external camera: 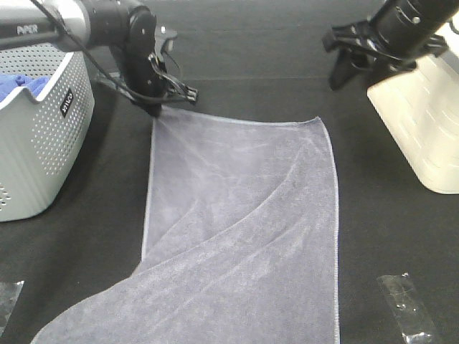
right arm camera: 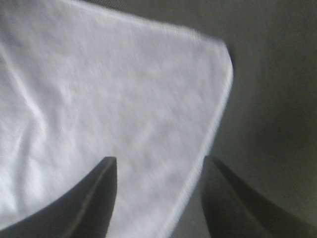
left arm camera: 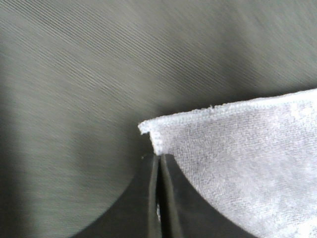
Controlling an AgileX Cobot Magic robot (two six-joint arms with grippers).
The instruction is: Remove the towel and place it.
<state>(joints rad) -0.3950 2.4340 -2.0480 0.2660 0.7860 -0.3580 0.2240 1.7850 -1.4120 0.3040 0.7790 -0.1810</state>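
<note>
Towel (external camera: 244, 215) spread flat on table (external camera: 387, 236); left hand (left arm camera: 159, 157) closed at 1 corner, grip unclear; right hand (right arm camera: 157, 166) half open, empty.

Soft matt terry towel (external camera: 244, 215) on ribbed matt tablecloth (external camera: 387, 236); perforated plastic basket (external camera: 43, 143).

Table (external camera: 251, 64): black, fine-woven covering, matte.
Towel (external camera: 244, 215): grey-purple, lies flat mid-table, stitched hems showing; a long diagonal crease runs across it, and the near end runs out of frame.
Basket (external camera: 43, 143): grey, perforated walls, at the left edge; bare table between it and the towel's left hem.
Bin (external camera: 423, 129): cream, at the right edge, apart from the towel.
Plastic wrapper (external camera: 405, 308): clear, near right, beside the towel.
Second wrapper (external camera: 8, 301): clear, near-left corner.
</note>
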